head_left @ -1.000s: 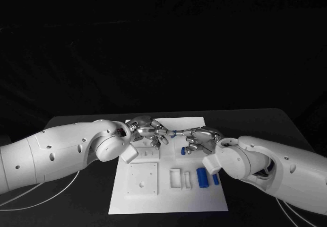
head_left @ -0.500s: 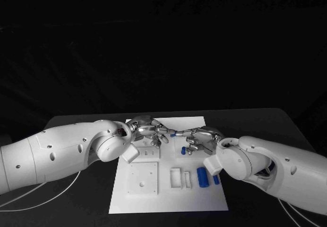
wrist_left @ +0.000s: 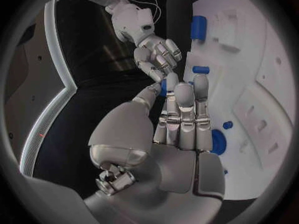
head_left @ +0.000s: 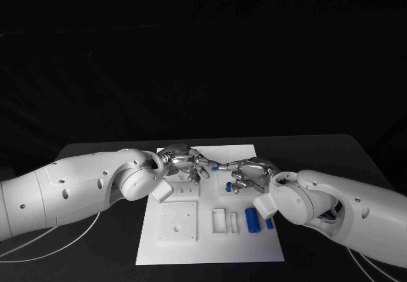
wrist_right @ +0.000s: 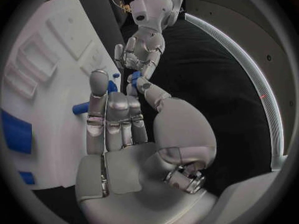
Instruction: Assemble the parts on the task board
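Observation:
The white task board (head_left: pixel 212 235) lies in the middle of the black table. Above its far end my left hand (head_left: pixel 185 162) and right hand (head_left: pixel 251 174) meet fingertip to fingertip. Between them is a small blue part (head_left: pixel 216 167), pinched by my left thumb and finger (wrist_left: pixel 163 87) while my right thumb tip (wrist_right: pixel 135 77) presses on it from the other side. My left hand (wrist_left: pixel 181 119) faces my right hand (wrist_left: pixel 152 50); my right hand (wrist_right: pixel 115 119) faces my left hand (wrist_right: pixel 140 50). A blue peg (head_left: pixel 228 187) lies under the right hand. A larger blue block (head_left: pixel 252 218) and a thin blue piece (head_left: pixel 268 223) lie nearer on the board.
The board carries raised white blocks (head_left: pixel 178 222) and slotted white fixtures (head_left: pixel 224 221) on its near half. A round blue part (wrist_left: pixel 218 142) sits on the board beside my left palm. Black table (head_left: pixel 339 158) surrounds the board on both sides.
Both hands have stayed together at the small blue part; the right hand has crept slightly towards the left hand. The parts on the board have not moved.

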Robot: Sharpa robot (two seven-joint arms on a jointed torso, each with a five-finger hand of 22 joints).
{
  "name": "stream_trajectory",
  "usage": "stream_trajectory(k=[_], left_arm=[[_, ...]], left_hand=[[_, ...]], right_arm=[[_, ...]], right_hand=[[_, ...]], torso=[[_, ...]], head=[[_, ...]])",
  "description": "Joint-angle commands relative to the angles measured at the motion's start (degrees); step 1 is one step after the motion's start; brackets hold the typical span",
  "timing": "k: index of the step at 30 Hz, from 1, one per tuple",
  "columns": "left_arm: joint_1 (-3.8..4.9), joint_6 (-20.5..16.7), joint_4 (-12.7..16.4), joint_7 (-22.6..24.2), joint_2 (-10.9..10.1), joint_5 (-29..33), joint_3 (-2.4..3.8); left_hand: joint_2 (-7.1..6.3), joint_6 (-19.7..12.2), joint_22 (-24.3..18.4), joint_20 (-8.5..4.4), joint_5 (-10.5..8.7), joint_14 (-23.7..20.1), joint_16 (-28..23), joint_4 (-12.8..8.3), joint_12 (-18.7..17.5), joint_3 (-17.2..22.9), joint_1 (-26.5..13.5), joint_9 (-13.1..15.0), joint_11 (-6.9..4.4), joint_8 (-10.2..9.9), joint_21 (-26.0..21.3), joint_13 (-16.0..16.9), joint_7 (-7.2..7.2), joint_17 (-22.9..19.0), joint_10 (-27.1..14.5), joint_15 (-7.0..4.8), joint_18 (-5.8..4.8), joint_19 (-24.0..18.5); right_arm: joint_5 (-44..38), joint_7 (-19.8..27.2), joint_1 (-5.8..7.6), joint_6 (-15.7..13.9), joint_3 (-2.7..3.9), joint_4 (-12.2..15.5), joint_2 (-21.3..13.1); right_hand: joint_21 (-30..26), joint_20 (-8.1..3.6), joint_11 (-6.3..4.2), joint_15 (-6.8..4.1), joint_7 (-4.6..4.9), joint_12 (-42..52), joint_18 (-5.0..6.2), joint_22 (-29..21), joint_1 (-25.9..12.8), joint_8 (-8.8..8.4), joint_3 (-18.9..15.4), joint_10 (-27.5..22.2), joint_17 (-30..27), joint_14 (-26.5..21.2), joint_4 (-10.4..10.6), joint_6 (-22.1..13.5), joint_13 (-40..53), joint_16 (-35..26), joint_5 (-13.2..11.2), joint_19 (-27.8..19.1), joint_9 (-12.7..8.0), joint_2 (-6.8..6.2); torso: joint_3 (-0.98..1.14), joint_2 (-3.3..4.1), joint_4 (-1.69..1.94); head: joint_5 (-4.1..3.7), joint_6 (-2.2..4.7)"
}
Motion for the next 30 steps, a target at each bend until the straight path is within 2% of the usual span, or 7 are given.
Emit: stream_trajectory(k=[1, 5, 7, 9, 17, 25, 30], left_arm=[[0.16, 0.6, 0.3, 0.2, 0.1, -0.3, 0.17], [0.15, 0.9, 0.3, -0.1, 0.0, -1.0, 0.16], [0.15, 0.7, 0.3, -0.3, 0.0, -1.2, 0.16], [0.15, 0.2, 0.2, -0.5, -0.1, -1.3, 0.16], [0.18, -1.2, -0.4, -1.5, -0.7, -2.1, 0.18], [0.68, -1.9, -0.9, -3.5, -1.5, -4.5, 0.44], [1.72, -1.9, -0.8, -7.1, -2.1, -8.6, 0.51]], left_hand=[[-0.18, 3.0, 0.1, -0.54, 1.06, 0.0, 0.0, -5.5, 0.6, 4.9, -0.7, 0.6, -0.54, 0.2, 0.3, 0.2, -2.4, 0.1, 2.7, -0.54, -0.12, 0.0], [-0.97, 3.6, 0.3, -0.74, 5.04, 0.0, 0.0, -6.3, 1.9, 5.3, -1.5, 1.5, -0.81, 0.3, 0.4, 0.6, -2.61, 0.1, 2.8, -0.74, -0.1, 0.0], [-1.25, 4.0, 0.4, -0.86, 6.46, 0.1, 0.0, -6.8, 2.8, 5.6, -2.2, 2.0, -0.97, 0.3, 0.5, 0.9, -2.74, 0.1, 2.8, -0.87, -0.1, 0.0], [-1.39, 4.1, 0.5, -0.98, 7.44, 0.3, 0.0, -7.4, 3.5, 6.0, -2.9, 2.7, -1.09, 0.2, 0.7, 1.1, -2.85, 0.1, 2.7, -0.97, -0.13, 0.1], [-1.61, 4.7, 0.8, -1.33, 10.36, 1.0, 0.0, -9.4, 5.3, 6.8, -5.2, 5.8, -1.46, 0.2, 1.0, 1.3, -3.22, 0.3, 2.8, -1.32, -0.16, 0.5], [-2.29, 5.1, 1.0, -1.58, 11.88, 1.5, 0.2, -9.6, 6.6, 7.1, -5.5, 7.1, -1.73, 0.2, 1.4, 1.5, -3.44, 0.6, 2.8, -1.56, -0.19, 0.8], [-2.76, 5.7, 1.0, -1.72, 12.05, 2.0, 0.3, -9.5, 7.8, 6.8, -5.7, 7.7, -1.98, 0.2, 1.4, 1.8, -3.74, 0.7, 2.9, -1.76, -0.27, 1.0]], right_arm=[[-0.5, -0.1, -0.21, 1.2, -0.13, 0.0, 0.0], [0.3, 0.3, -0.22, 0.8, -0.13, -0.2, 0.0], [0.5, 0.5, -0.22, 0.8, -0.13, -0.3, -0.1], [0.7, 0.8, -0.21, 0.9, -0.13, -0.3, -0.3], [0.6, 2.2, -0.2, 1.9, 0.91, -0.9, -1.5], [-1.1, 3.8, 0.11, 2.6, 4.18, -4.1, -2.4], [-3.3, 5.7, 1.77, 3.9, 5.13, -7.8, -2.1]], right_hand=[[-1.1, 0.41, -0.04, 0.04, 0.06, -1.3, 0.99, -0.3, -0.1, 0.16, 0.0, -1.1, -0.3, -0.7, 0.0, -0.1, -0.8, -0.7, -0.1, 2.0, 1.3, 0.53], [-4.3, 0.86, 0.97, 0.71, 1.47, -4.6, 1.4, -1.4, -2.6, 0.0, -1.6, -4.2, -1.6, -1.5, 1.6, -5.2, -3.7, -2.4, -0.4, 1.5, -0.5, -0.68], [-4.8, 1.46, 1.68, 1.32, 2.41, -6.2, 1.74, -1.8, -5.5, 0.19, -7.5, -5.8, -2.3, -2.0, 3.7, -8.0, -5.4, -3.4, 4.8, 1.3, -1.0, -2.65], [-5.5, 2.0, 2.15, 1.77, 2.85, -7.0, 2.34, -2.6, -4.9, 0.23, -16.3, -7.0, -2.9, -2.3, 4.9, -9.9, -7.2, -3.9, 10.3, 1.5, -1.0, -2.58], [-9.0, 3.27, 3.33, 2.64, 3.8, -7.8, 2.86, -6.2, -2.0, 0.22, -40.0, -10.5, -8.2, -5.2, 8.1, -14.0, -15.9, -7.3, 15.1, 1.1, -0.9, 2.24], [-9.4, 3.3, 3.32, 2.81, 3.95, -5.9, 2.81, -6.8, -1.7, 0.13, -42.8, -11.5, -9.5, -5.9, 8.6, -14.1, -18.6, -6.2, 16.1, 1.4, -0.9, 2.88], [-10.0, 3.4, 3.37, 2.9, 3.97, -6.0, 2.68, -7.5, -1.6, 0.12, -42.9, -11.8, -10.3, -6.3, 8.4, -14.0, -19.6, -6.6, 16.4, 1.0, -0.9, 3.47]], torso=[[-0.02, 0.02, -0.02], [0.01, 0.0, -0.01], [0.0, -0.01, -0.01], [0.05, -0.06, -0.05], [0.03, -0.17, -0.07], [0.04, -0.75, -0.1], [0.14, -1.53, -0.17]], head=[[0.04, 0.03], [0.1, 0.03], [0.12, 0.03], [0.29, 0.02], [0.43, 0.1], [0.9, 0.04], [1.64, -0.57]])
